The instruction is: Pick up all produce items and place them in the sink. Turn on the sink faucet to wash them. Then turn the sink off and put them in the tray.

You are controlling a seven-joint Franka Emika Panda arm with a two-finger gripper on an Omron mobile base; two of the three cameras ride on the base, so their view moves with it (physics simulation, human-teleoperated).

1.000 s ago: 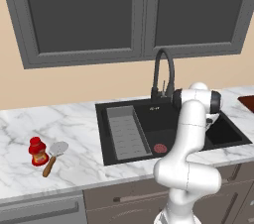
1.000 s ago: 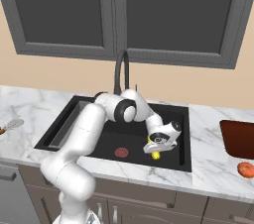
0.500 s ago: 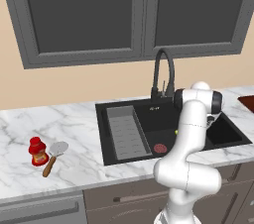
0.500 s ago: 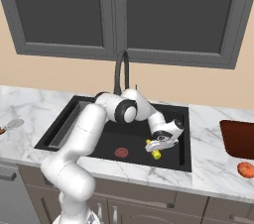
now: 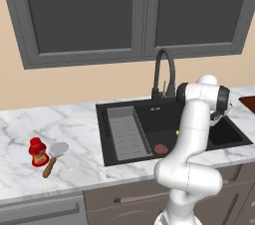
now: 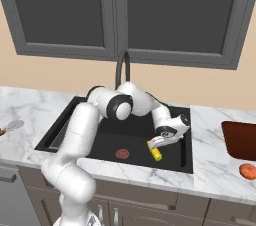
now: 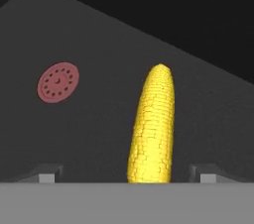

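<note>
Gripper [image 6: 156, 146] spread wide, grasping nothing, low in the sink [image 6: 187, 166]; corn cob [image 7: 153, 125] lies loose on the basin floor between the fingertips [image 7: 47, 177], so best lift straight up to avoid nudging it.

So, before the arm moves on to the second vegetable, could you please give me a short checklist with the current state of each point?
1. Corn cob inside the sink: ok, it sits in the basin, right of the red drain.
2. Gripper released: ok, the fingertips stand wide of the cob.
3. Cob lying settled on the floor: cannot tell.
4. Orange-red vegetable in the sink: not ok, it lies on the counter by the tray.
5. Faucet off: ok, no water visible.
</note>
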